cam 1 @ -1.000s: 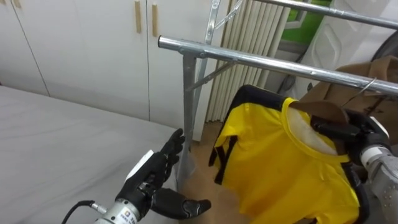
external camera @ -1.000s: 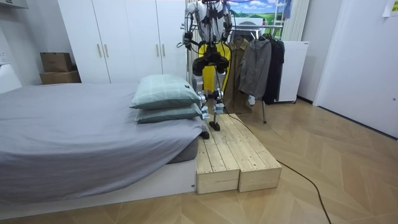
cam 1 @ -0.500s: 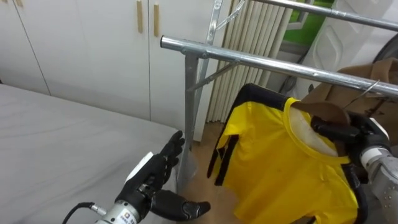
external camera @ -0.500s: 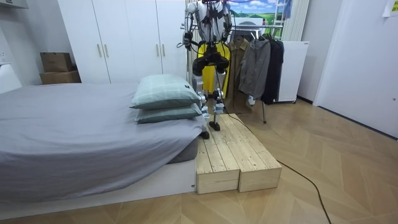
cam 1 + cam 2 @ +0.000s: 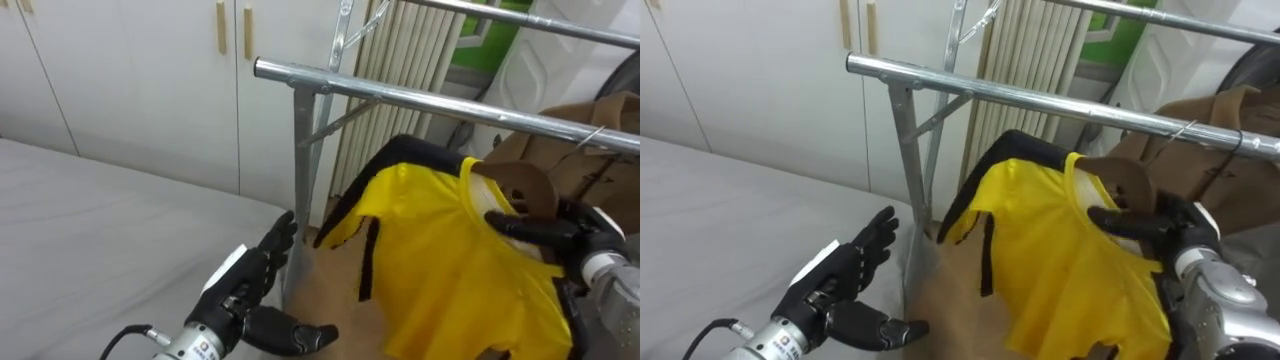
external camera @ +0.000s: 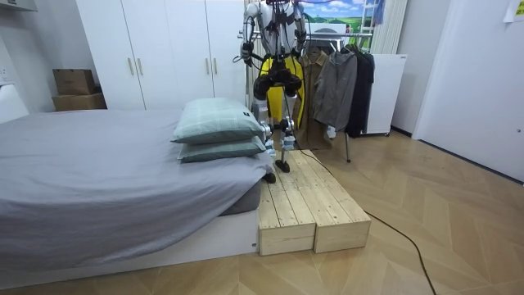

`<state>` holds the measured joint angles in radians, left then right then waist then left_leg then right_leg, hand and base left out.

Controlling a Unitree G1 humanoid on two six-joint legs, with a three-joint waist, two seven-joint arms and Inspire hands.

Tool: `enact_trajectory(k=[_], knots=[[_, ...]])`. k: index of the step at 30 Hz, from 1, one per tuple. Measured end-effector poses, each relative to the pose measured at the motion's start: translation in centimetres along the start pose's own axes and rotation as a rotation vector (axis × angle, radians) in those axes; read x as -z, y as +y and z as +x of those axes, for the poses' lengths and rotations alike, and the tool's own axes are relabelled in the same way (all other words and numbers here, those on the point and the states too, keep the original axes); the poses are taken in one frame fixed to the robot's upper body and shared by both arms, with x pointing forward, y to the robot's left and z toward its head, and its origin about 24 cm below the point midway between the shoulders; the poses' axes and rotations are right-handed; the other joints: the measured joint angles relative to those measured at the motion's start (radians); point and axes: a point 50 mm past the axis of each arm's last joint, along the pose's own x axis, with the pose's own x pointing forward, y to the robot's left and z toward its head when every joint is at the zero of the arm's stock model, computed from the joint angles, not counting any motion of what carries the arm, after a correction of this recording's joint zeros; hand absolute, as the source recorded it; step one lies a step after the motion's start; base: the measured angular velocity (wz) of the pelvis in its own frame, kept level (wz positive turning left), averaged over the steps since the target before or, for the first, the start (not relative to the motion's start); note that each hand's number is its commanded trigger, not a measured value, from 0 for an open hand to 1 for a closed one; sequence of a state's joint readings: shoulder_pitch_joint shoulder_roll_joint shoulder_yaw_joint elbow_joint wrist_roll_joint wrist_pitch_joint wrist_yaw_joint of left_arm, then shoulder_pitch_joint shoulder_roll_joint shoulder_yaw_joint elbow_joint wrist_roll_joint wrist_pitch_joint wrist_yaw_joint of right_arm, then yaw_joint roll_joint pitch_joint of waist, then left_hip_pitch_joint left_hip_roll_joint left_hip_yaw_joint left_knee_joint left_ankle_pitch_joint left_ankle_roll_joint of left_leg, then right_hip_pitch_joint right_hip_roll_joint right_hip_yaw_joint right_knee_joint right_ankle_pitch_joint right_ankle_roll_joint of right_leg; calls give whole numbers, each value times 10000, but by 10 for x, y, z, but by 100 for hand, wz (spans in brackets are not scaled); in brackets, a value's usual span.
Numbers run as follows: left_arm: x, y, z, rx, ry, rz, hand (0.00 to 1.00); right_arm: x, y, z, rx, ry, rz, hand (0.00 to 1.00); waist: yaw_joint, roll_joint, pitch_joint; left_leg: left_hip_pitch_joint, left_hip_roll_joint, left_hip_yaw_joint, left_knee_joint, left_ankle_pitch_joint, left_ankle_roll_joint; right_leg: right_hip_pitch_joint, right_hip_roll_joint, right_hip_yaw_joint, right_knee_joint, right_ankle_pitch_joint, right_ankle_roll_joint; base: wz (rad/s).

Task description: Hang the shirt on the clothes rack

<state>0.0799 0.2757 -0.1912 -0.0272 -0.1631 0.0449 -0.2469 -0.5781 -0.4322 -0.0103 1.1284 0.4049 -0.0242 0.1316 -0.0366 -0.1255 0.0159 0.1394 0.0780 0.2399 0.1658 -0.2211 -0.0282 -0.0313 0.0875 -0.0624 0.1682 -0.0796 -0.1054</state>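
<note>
A yellow shirt with black trim hangs below the metal rail of the clothes rack. Its collar is at the right, and a brown hanger shoulder shows inside it. My right hand comes in from the right, its dark fingers curled on the collar. My left hand hovers low at the left, open, fingers spread, holding nothing, close to the rack's upright post. In the room view I stand on the wooden platform at the rack, the yellow shirt before me.
A grey bed lies at my left, with white wardrobe doors behind it. A brown garment hangs on the rail at the right. In the room view several dark clothes hang further along, and pillows lie on the bed.
The shirt's black-trimmed sleeve has swung up and out to the left, and the cloth has spread. My right hand has shifted slightly lower on the collar. The left hand has not moved.
</note>
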Motion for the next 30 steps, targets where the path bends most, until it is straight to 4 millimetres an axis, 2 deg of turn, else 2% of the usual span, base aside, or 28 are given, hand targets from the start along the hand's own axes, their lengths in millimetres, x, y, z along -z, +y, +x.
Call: enact_trajectory(k=[30], knots=[[1,1,-1,209,60,92,0,4,1,0,-243,184,-321,0,-17,14,23,65,-3,5,-2,0,0,51,13,42,8,0,0,0]])
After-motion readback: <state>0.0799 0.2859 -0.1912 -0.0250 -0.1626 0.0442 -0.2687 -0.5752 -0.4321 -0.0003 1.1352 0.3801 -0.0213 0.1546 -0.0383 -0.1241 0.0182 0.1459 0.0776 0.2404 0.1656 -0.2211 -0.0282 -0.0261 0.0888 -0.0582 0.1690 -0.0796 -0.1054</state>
